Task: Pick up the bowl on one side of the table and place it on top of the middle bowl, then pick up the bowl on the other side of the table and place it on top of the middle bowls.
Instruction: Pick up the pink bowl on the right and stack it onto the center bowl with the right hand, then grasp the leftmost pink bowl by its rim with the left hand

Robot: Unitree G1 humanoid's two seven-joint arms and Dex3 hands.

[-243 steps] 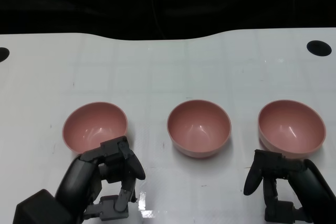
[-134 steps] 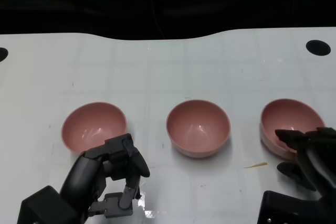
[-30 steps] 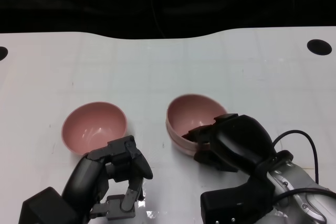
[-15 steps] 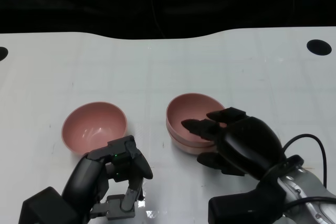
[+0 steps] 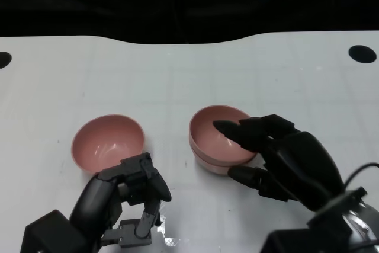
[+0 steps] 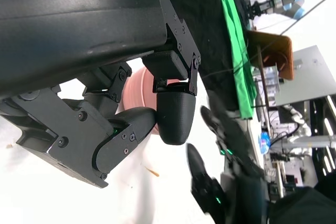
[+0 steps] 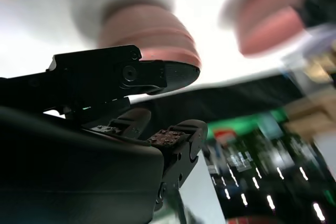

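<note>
From the head camera I've got the 2 stacked bowls point(image 5: 222, 141) mid-table, one nested in the other, and the left bowl point(image 5: 108, 143) sitting alone on the white table point(image 5: 177, 75). My right hand point(image 5: 278, 155) hangs at the stack's near-right edge, fingers spread over the rim, holding nothing. My left hand point(image 5: 133, 197) sits just in front of the left bowl, fingers curled in, empty. Left wrist camera: curled black fingers point(image 6: 173, 114) with a slice of pink bowl point(image 6: 137, 90) behind. Right wrist camera, blurred: the stack point(image 7: 152, 32) just past my fingertips point(image 7: 178, 73), the other bowl point(image 7: 268, 22) off beyond it.
</note>
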